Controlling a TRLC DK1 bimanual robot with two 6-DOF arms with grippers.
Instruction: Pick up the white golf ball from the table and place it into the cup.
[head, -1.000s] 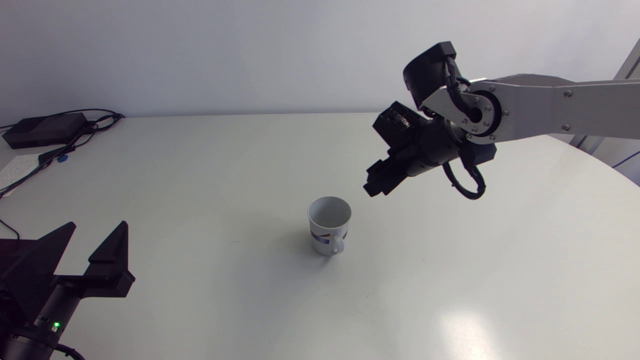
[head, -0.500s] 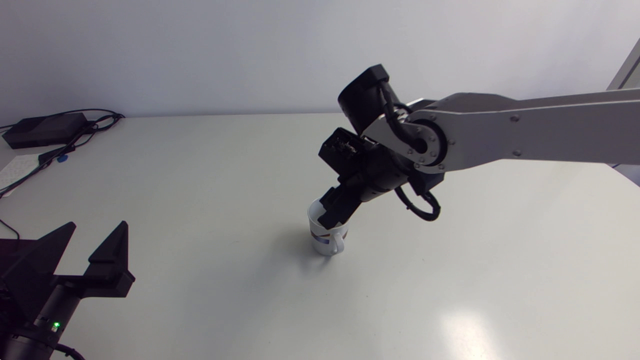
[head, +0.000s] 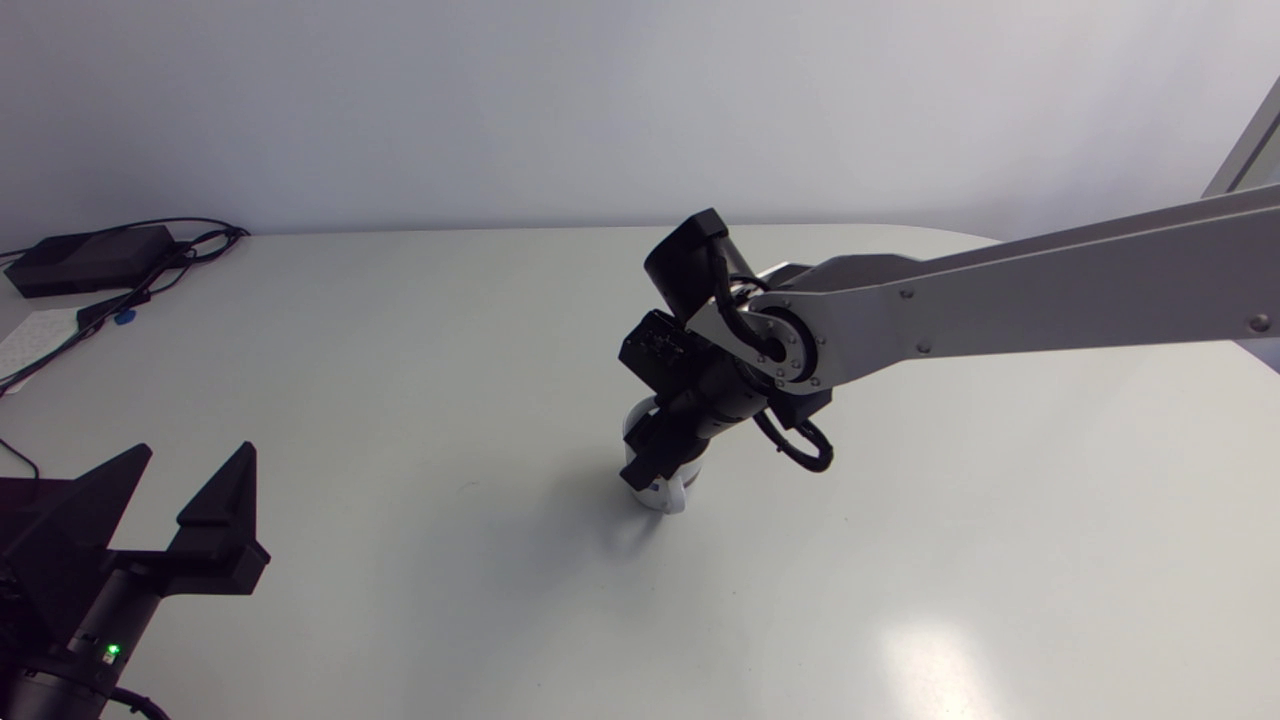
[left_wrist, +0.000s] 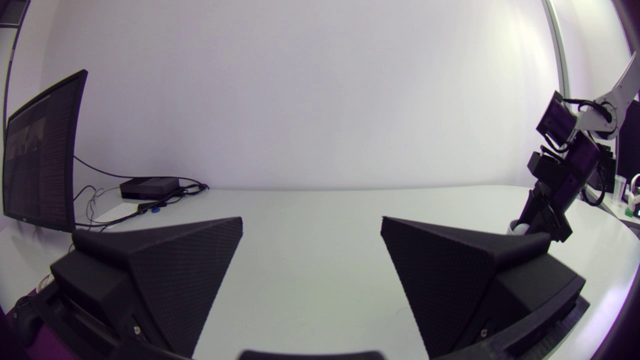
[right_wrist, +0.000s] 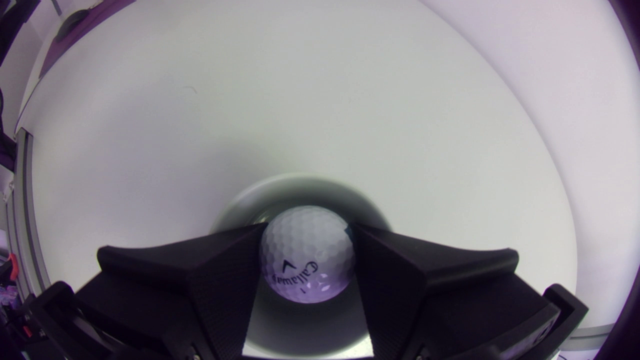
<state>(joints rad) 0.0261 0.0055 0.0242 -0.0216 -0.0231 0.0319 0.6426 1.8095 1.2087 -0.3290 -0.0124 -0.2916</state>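
L jaws, at bench (head: 400, 350) near-left corner, are spread wide w/ nothing held. Mid-bench, a white mug (right_wrist: 300, 181) is stood upright. R arm (head: 1000, 300) is stretched in from the right; R jaws are closed on the white golf ball (right_wrist: 306, 252) from both sides, ball held directly over mug's mouth.

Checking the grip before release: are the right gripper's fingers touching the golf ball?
Touching. The right wrist view shows the right gripper pressing the golf ball from both sides.
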